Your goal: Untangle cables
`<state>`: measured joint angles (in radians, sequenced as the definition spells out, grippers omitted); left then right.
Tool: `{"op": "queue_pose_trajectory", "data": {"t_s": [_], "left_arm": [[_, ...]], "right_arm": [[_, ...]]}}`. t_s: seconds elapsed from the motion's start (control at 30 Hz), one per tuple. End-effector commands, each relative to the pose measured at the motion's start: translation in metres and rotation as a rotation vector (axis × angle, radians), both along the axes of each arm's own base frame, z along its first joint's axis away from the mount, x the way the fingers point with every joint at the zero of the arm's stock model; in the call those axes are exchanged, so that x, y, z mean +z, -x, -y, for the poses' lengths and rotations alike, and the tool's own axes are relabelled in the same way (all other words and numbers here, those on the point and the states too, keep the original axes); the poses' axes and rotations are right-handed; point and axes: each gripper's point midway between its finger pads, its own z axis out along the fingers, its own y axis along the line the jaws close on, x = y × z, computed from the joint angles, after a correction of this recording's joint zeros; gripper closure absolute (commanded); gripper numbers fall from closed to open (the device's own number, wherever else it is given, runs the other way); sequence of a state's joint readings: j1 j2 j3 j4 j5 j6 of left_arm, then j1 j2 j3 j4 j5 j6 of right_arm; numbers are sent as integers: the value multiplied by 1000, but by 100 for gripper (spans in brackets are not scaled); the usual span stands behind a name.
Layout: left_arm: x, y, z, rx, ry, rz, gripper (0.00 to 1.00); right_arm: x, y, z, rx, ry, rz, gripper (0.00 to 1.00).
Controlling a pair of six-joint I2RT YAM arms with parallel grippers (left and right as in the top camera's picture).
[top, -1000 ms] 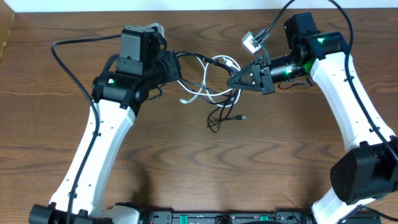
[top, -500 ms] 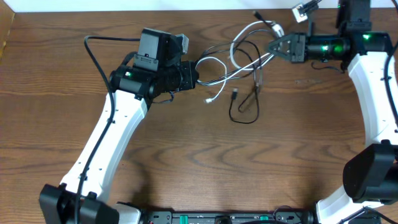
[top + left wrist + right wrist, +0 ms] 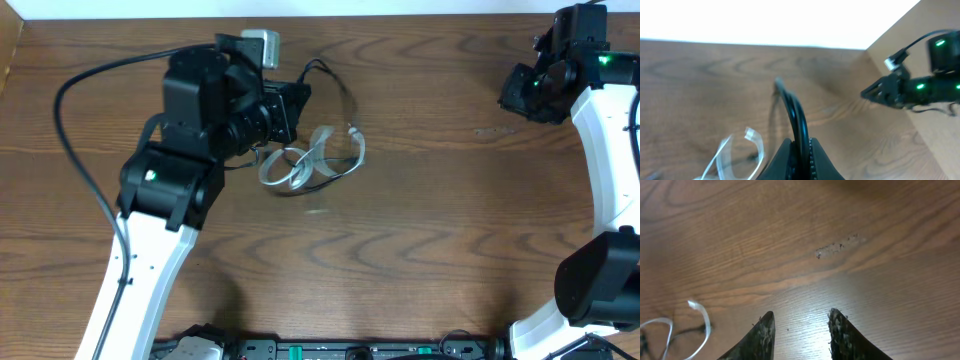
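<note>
Black cable is clenched in the left end effector, its slack looped through the white cable in the air, right end effector parted and empty, so untangling looks unfinished.

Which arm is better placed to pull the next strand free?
Left. The left hand grips the black cable right beside the white loops; the right hand is open, empty and far from them.

Left hand closed, right hand half open
</note>
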<state>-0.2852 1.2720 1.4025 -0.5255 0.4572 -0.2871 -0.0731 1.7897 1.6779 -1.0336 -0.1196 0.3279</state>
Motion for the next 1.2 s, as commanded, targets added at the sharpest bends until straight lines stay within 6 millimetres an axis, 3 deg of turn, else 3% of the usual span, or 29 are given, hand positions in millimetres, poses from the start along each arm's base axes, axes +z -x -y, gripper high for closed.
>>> {"op": "queue_pose_trajectory", "data": {"t_s": [0.0,0.07,0.1,0.17,0.33,0.47,0.6,0.8,0.93,1.07,1.17], "left_arm": [[24,2,-2,12,42,63,93],[35,-1,0,18,77,93,93],[40,-3,0,26,103,99,93],[57,-3,7,1,165,141,92],[95,-3,16,-36,303,216,93],[101,3,22,-78,346,206,93],[102,5,23,-84,363,189,93],[102,3,21,-72,361,193,93],[101,-20,-4,126,330,230,93],[95,-49,-61,521,373,214,92],[95,-54,-86,677,406,222,92]], "right_arm": [[32,-3,-51,348,-152,148,53],[62,6,-100,644,-364,298,41],[75,12,-115,732,-442,357,36],[99,22,-135,847,-575,453,30],[120,34,-160,965,-668,531,30],[121,40,-185,1049,-654,547,30],[92,30,-206,1038,-440,474,31],[82,33,-222,1038,-387,428,37],[87,29,-224,987,-416,424,39],[98,18,-231,834,-514,393,39],[98,22,-243,794,-552,349,44]]}}
